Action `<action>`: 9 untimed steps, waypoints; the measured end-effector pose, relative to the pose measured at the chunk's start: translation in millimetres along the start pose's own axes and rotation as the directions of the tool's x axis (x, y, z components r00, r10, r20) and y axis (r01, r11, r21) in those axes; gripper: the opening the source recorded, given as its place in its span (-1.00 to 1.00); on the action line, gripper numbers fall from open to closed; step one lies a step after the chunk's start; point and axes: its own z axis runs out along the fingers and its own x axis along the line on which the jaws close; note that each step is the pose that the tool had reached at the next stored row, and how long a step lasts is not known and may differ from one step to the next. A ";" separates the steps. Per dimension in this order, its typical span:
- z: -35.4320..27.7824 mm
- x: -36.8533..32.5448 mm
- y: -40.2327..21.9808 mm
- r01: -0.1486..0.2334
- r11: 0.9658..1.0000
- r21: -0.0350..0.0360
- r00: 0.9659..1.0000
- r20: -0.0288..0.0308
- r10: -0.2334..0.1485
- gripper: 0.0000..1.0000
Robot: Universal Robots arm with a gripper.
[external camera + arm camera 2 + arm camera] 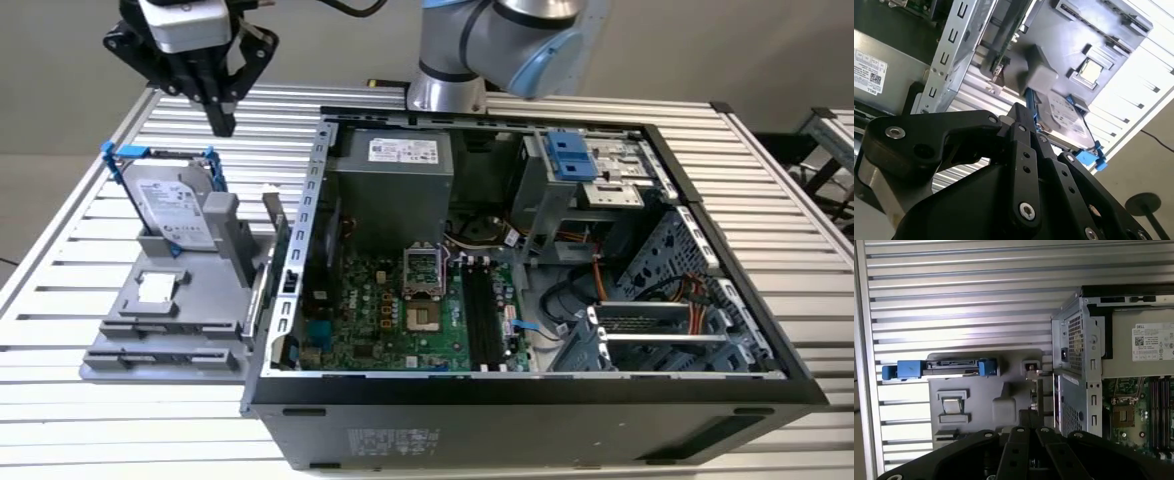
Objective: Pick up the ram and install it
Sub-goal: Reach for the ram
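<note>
The ram [275,222] is a thin dark stick standing on edge in the grey holder [167,325], at the holder's near end. The first wrist view shows the ram [1040,392] edge-on, and in the second wrist view the ram [1005,49] lies near the top edge. My gripper [220,118] hangs above the holder's far end, up and a little toward the exterior view's right of the ram. Its black fingers [1029,421] are pressed together and hold nothing. The gripper [1021,114] touches nothing. The motherboard's long black slots [483,322] lie inside the case.
A grey hard drive in a blue bracket [174,200] stands upright on the holder, right below my gripper. A small square chip [156,290] rests on the holder. The open computer case [747,330] takes up the table's middle and the exterior view's right. The table is slatted metal [80,420].
</note>
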 end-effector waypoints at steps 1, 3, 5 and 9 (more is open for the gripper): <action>-0.1 2.8 -0.2 0.000 1.000 0.000 1.000 0.000 0.000 -1.00; -0.2 8.6 -0.6 0.000 1.000 0.000 1.000 0.000 0.000 -1.00; -0.3 14.1 -1.0 0.000 1.000 0.000 1.000 0.000 0.000 -1.00; -0.5 24.9 -1.7 0.000 1.000 0.000 1.000 0.000 0.000 -1.00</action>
